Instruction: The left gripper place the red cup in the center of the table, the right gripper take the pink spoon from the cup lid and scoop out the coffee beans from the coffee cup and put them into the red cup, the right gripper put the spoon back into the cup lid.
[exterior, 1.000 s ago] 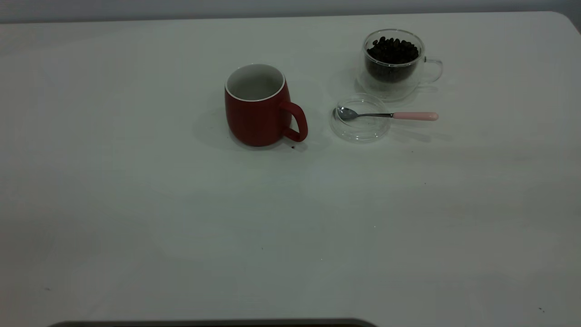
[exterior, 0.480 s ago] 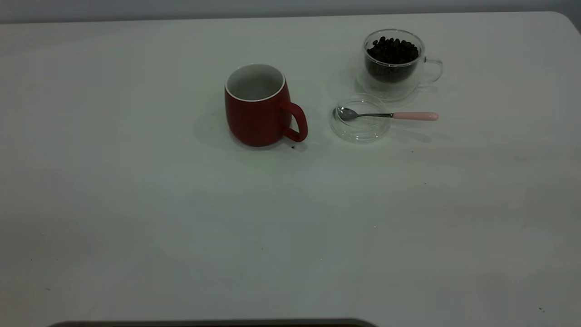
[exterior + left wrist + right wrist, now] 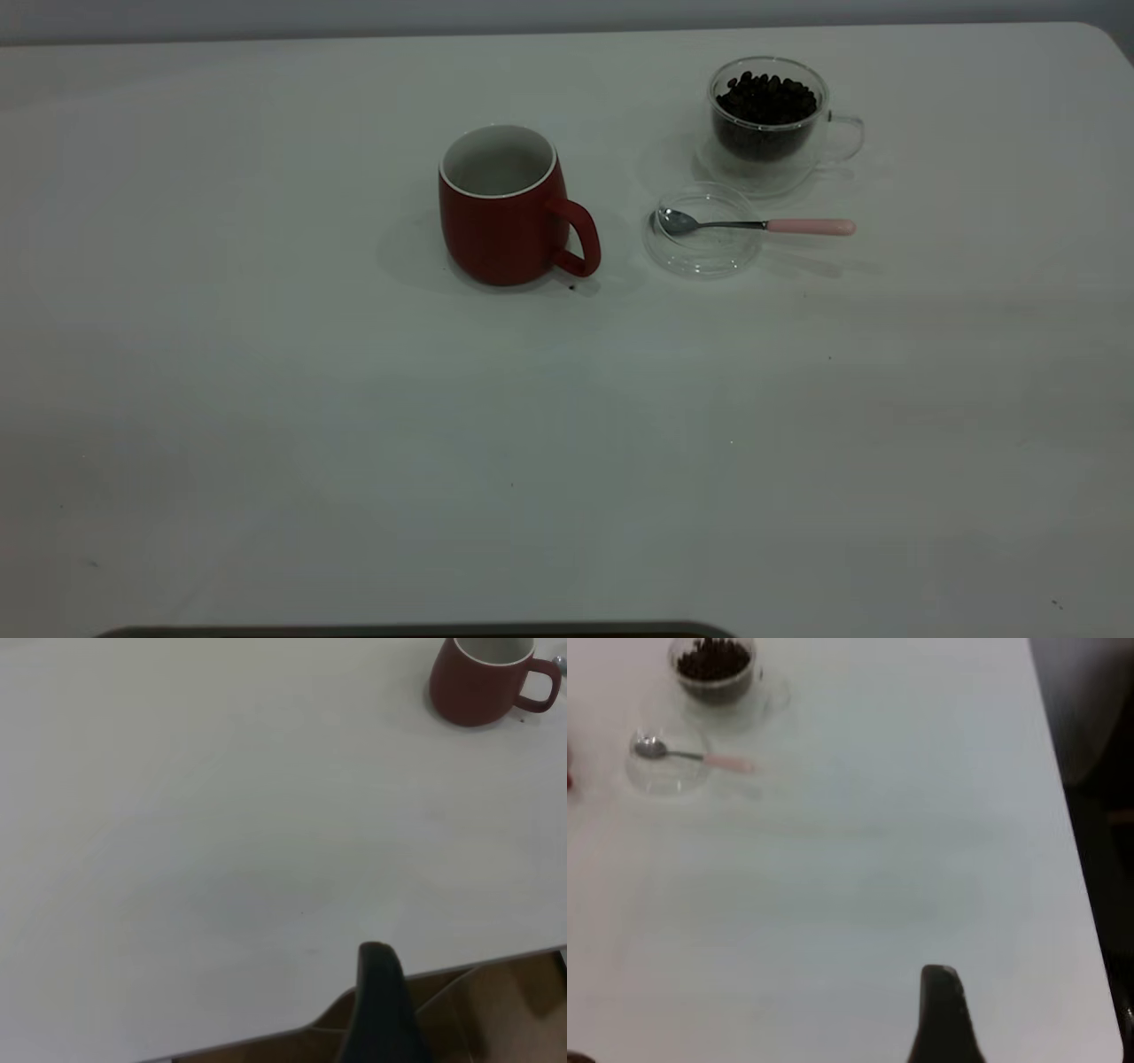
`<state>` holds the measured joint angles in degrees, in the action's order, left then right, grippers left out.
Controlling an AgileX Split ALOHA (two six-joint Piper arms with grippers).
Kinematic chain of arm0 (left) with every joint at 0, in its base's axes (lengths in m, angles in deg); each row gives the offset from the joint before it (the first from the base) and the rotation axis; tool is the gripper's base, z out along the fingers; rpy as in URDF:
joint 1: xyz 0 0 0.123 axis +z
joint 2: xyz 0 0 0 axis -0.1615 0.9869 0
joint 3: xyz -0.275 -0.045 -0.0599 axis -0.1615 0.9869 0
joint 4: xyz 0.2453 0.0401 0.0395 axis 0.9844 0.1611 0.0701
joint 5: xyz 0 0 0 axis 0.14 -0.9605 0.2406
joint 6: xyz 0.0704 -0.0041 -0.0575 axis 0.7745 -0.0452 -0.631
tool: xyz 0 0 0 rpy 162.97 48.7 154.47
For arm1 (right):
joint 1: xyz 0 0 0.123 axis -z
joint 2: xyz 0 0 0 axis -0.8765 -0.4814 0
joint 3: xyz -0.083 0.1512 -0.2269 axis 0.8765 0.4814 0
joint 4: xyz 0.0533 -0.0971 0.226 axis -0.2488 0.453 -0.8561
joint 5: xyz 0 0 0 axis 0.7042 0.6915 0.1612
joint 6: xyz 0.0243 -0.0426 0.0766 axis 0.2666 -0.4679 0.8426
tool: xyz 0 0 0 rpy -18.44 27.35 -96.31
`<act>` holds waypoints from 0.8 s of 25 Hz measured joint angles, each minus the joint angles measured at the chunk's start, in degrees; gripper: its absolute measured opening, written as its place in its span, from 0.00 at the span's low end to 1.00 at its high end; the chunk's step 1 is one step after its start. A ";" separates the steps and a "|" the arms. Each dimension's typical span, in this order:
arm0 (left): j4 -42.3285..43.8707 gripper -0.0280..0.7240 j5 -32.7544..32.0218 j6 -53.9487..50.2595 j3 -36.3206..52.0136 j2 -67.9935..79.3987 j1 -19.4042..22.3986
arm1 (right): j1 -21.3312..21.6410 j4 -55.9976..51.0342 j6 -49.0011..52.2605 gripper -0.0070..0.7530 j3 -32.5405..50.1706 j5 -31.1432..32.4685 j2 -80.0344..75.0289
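I saw the counter (image 3: 354,425) carrying everything. The red cup (image 3: 501,208) stood upright near its middle, white inside bare, handle toward the cup lid (image 3: 702,244). Farther back, on the right arm's side, the coffee cup (image 3: 769,124) held its heap of coffee beans (image 3: 766,97). The cup lid lay just in front of it, and the pink spoon (image 3: 757,224) rested with its bowl in the lid and its handle jutting over the rim. Both arms sat back at the counter's edge; of the left gripper (image 3: 383,1010) and right gripper (image 3: 943,1014) only one dark finger each showed, so I couldn't tell whether the fingers were apart or together.
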<state>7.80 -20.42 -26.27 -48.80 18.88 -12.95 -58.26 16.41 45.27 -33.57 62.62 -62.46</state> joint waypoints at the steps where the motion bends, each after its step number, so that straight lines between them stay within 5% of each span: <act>1: 0.00 0.82 0.00 0.00 0.00 0.00 0.00 | 0.00 0.14 0.12 0.75 0.00 0.00 0.06; 20: 0.00 0.82 0.00 0.00 0.00 0.00 0.00 | 0.00 0.80 0.23 0.75 0.00 0.00 0.29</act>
<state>7.80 -20.42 -26.27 -48.80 18.88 -12.95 -58.26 17.21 45.50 -33.57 62.62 -62.18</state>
